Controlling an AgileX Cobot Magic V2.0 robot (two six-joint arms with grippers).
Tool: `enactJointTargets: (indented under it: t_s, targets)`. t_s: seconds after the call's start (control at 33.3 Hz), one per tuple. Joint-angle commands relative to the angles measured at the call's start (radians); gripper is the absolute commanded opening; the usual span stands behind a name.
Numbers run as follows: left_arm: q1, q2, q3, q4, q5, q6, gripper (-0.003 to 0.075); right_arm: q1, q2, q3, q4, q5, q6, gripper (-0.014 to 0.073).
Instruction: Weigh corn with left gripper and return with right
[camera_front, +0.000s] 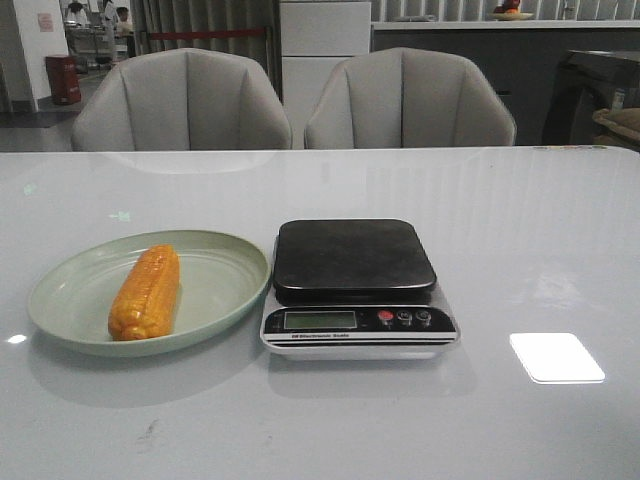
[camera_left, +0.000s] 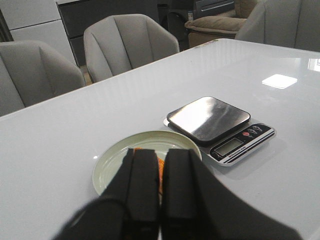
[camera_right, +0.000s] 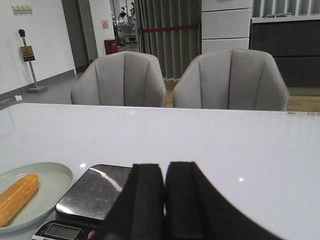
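A: One corn (camera_front: 146, 292) lies on the green plate (camera_front: 222, 285), just left of the scale (camera_front: 355, 285) on the counter (camera_front: 520, 250).

B: Left claw (camera_left: 160, 172)?

A: Closed, empty, above the plate.

B: Right claw (camera_right: 164, 187)?

A: Closed, empty, near the scale.

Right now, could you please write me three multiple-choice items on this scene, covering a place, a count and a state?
1. Where does the corn lie?
A. on the scale's platform
B. on the green plate
C. on the bare table

2. How many round buttons does the scale show beside its display?
A. one
B. three
C. five

3. How does the left gripper stand?
A. shut, holding nothing
B. shut on the corn
C. wide open

Answers:
1 B, the cob rests inside the plate, left of the scale.
2 B, one red and two dark buttons sit right of the display.
3 A, its fingers meet above the plate with nothing between them.
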Motion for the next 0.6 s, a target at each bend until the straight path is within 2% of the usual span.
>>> enactJointTargets:
  t_s: [0.0,0.15,0.27,0.33,0.57]
  targets:
    - [-0.008,-0.019,-0.021,0.008,-0.082,-0.001,0.0115,-0.008,0.009,-0.029,0.001,-0.075,-0.014,0.0156]
    - [0.02,-0.019,0.01,0.019,-0.081,-0.001,0.0115,-0.008,0.009,-0.029,0.001,-0.075,-0.014,0.0156]
    - [0.129,-0.019,0.051,0.019,-0.098,-0.001,0.0115,-0.008,0.009,-0.029,0.001,-0.075,-0.014,0.0156]
    - [0.188,-0.019,0.08,0.019,-0.151,-0.001,0.0115,-0.008,0.009,-0.029,0.001,-0.075,-0.014,0.0156]
    - [0.397,-0.019,0.223,-0.087,-0.498,-0.001,0.0115,-0.008,0.009,-0.029,0.001,-0.075,-0.014,0.0156]
